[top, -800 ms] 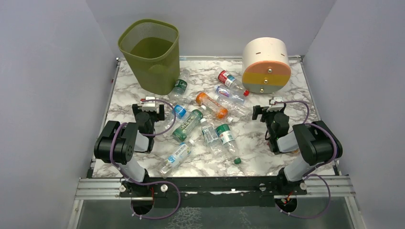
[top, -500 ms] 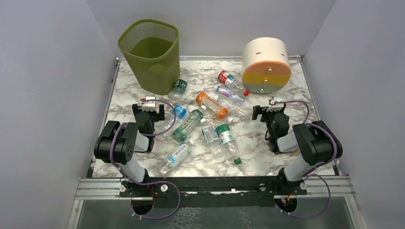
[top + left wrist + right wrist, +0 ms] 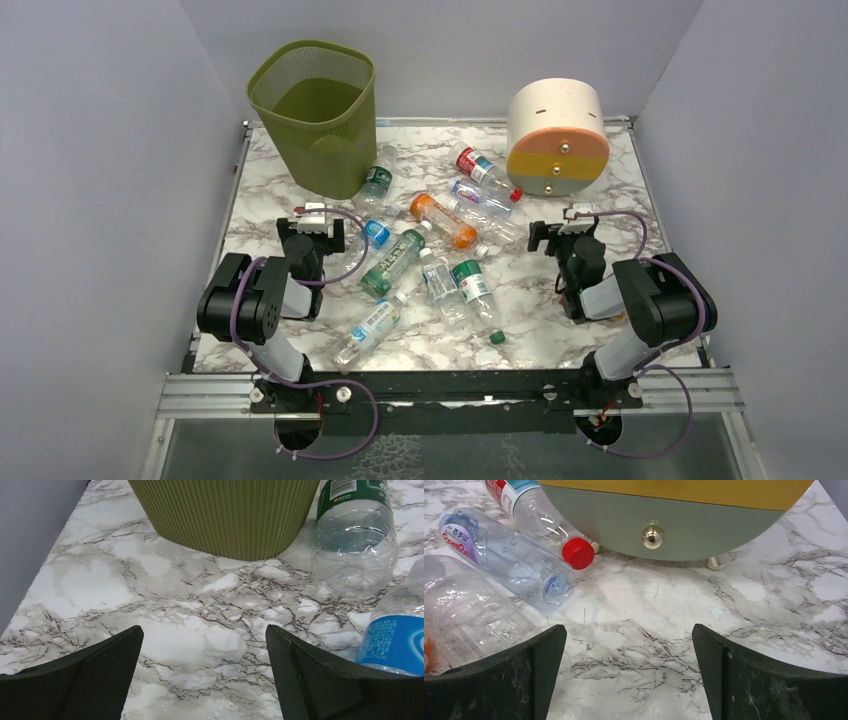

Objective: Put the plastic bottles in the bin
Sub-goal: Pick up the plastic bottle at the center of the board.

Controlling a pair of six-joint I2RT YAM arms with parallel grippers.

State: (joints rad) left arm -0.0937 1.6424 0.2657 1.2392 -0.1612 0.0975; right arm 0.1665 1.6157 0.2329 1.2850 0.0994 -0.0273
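Bottles lie scattered over the middle of the marble table, all outside the green bin at the far left corner. From the left wrist, the left tool gapes wide and holds nothing, the bin's wall just beyond it. From the right wrist, the right tool is likewise spread wide and empty, facing a banded drum and a red-capped bottle.

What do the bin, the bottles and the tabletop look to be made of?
The bin looks like matte olive plastic: fine mesh above, ribbed wall at the base. The bottles seem thin, glossy clear plastic, see-through and dented. The tabletop is marble-patterned, white with grey veins; stone or laminate, I cannot tell.
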